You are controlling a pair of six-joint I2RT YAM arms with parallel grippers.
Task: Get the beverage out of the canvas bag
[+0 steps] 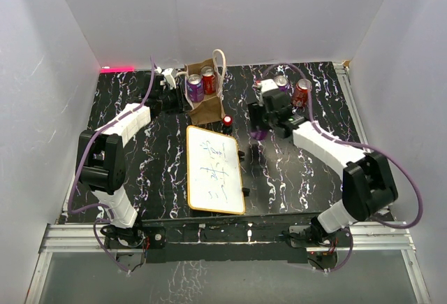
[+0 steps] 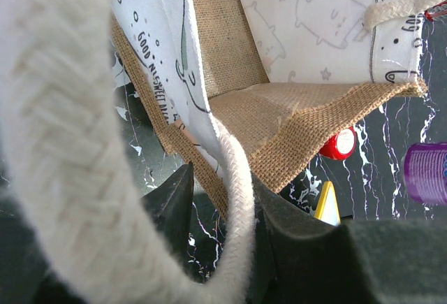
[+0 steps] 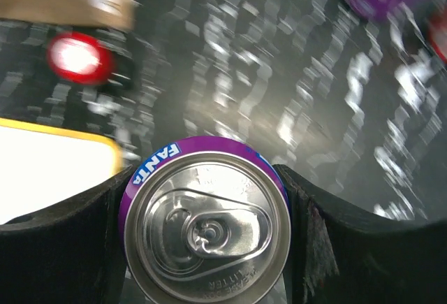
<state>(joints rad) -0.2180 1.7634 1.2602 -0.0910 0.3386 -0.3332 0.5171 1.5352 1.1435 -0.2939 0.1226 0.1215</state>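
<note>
The tan canvas bag stands at the back of the table, with a purple can and a red can upright inside it. My left gripper sits at the bag's left side, shut on its cream rope handle; the bag's burlap wall fills part of that view. Right of the bag, my right gripper is shut on a purple Fanta can, its fingers pressed on both sides of the can, above the table.
A yellow-framed whiteboard lies in the middle of the table. A small red-capped object stands just in front of the bag. Two more cans stand at the back right. White walls enclose the table.
</note>
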